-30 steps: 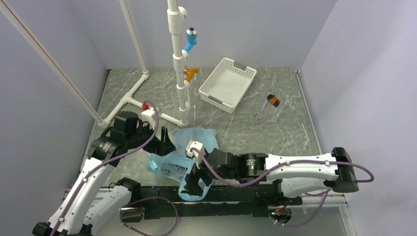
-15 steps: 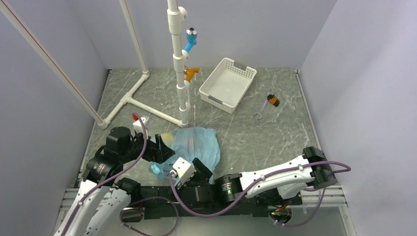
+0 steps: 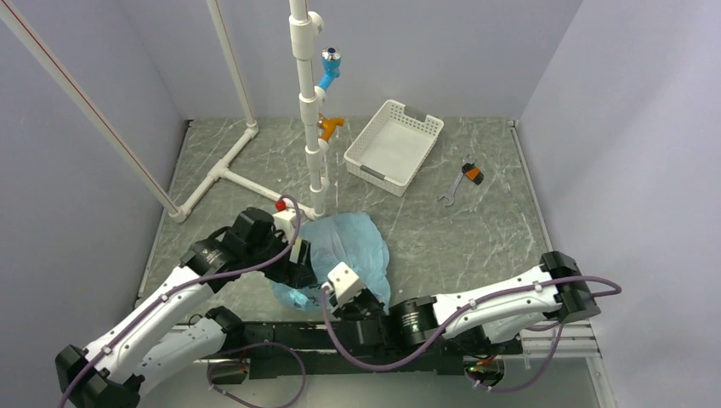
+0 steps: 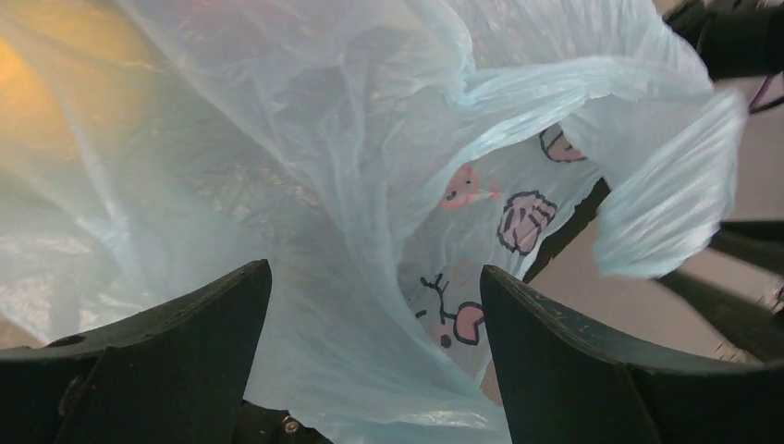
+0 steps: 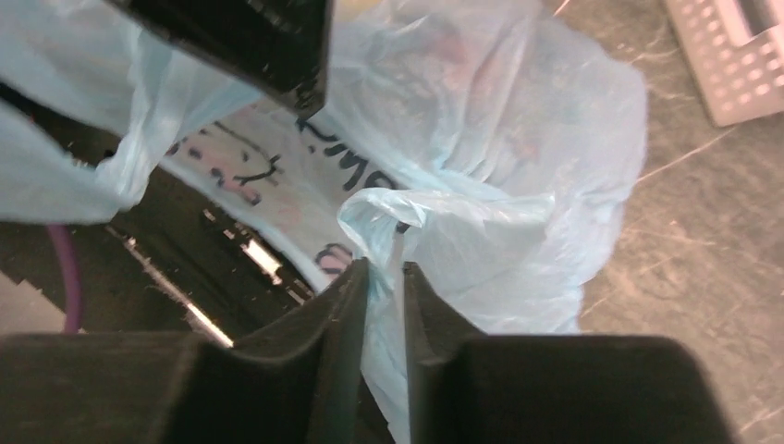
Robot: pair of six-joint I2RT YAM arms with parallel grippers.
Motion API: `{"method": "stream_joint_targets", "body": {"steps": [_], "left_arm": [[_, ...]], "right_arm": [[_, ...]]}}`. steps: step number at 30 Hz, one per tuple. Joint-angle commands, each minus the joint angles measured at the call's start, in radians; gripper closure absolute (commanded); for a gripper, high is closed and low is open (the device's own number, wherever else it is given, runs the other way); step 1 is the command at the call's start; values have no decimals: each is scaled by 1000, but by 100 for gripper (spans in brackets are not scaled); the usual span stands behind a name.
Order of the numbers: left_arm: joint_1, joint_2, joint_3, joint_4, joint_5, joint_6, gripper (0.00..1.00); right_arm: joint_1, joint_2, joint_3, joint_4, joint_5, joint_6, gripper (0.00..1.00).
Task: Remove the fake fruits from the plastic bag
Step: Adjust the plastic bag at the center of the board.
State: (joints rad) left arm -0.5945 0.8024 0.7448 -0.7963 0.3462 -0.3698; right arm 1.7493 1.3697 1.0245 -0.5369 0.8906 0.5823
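Top view, left arm: it reaches in from the near-left corner with a bent elbow, and the left gripper sits at the left edge of the plastic bag.
Top view, right arm: it lies low along the near edge of the table, with the right gripper at the bag's near edge.
Top view, hidden: both sets of fingertips are covered by the wrists and the plastic. The bag's contents cannot be seen.
Left wrist, fingers: the fingers are spread wide, with bag film billowing between them and not gripped.
Left wrist, hard to make out: a yellow-orange glow shows behind the film, too blurred to name.
Right wrist, fingers: the fingers are pressed nearly together, pinching a fold of the bag.
Right wrist, cut off: only a corner of the white basket shows.
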Motion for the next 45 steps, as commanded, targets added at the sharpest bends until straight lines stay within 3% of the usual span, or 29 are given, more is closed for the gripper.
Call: {"method": "stream_joint_targets", "body": {"steps": [1,4,8,13,15,16,19,25,33,39,45], "left_arm": [[-68,23,16,32,-83,-24,19],[-84,44,34,36,-168,-50,38],[-96,49,46,116,-172,-66,50],[-103,138,78,101,-176,-42,40],[-112,181,83,114,-166,-29,42],[-119,198,85,119,-168,-24,47],[-129,231,118,112,-199,-12,77],[-142,104,141,241,-250,-10,100],[-142,-175,-59,494,-277,-85,100],[-141,-268,-123,495,-343,-93,100],[-141,-266,-104,429,-383,-112,100]], "right_arm": [[-20,-100,-25,24,107,-16,83],[-37,-146,-49,53,126,-56,96],[-60,-197,-60,70,175,-105,100],[-88,-267,-83,106,190,-176,100],[-90,-295,-104,147,171,-203,100],[-91,-304,-113,162,164,-215,100],[-98,-319,-128,185,154,-237,100],[-108,-316,-125,131,143,-208,100],[-159,-372,-139,78,164,-206,97],[-394,-432,-129,101,-14,-223,100],[-655,-336,-3,122,-117,-314,100]]}}
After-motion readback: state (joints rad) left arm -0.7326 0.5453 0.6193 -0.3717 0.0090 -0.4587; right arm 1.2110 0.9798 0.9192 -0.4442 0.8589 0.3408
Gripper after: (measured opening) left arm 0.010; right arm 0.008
